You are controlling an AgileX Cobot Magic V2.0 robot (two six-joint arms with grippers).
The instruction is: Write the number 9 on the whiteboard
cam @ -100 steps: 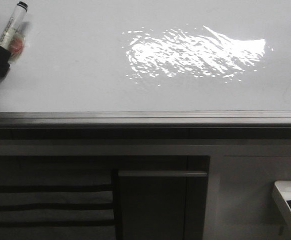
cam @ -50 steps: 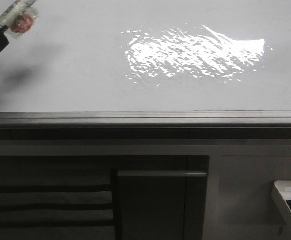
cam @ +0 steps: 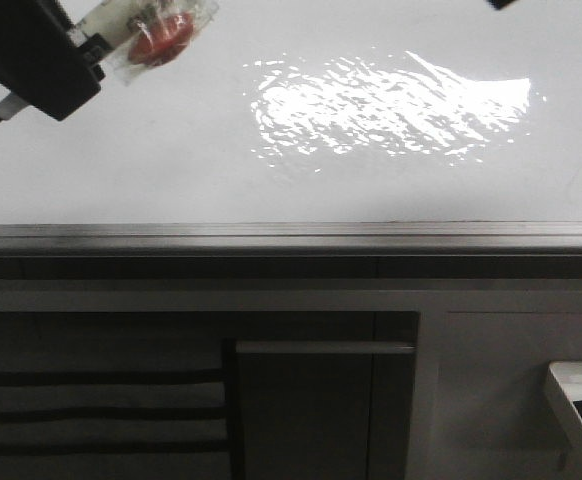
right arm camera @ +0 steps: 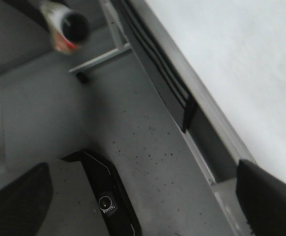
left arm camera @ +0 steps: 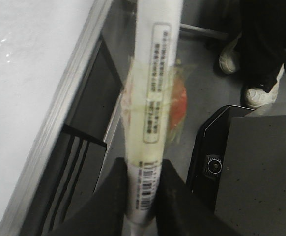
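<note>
L tool (left arm camera: 142, 196) clamped on marker (left arm camera: 153, 98), up over whiteboard (cam: 171, 160) top-left corner. No 9 seen on board. R tool (right arm camera: 133, 206) fingers wide apart, holding nothing.

Grey speckled floor (right arm camera: 148, 147), perhaps concrete.

The left gripper (left arm camera: 142, 196) has matte black fingers (left arm camera: 114, 196), smooth and rounded in the left wrist view, widening toward their base. In the front view its body (cam: 33, 50) is a boxy, flat-sided black block with squared corners. The right gripper's fingers (right arm camera: 268, 196) are likewise plain black, with blunt, rounded ends in its wrist view. No markings or screws are discernible.
</note>
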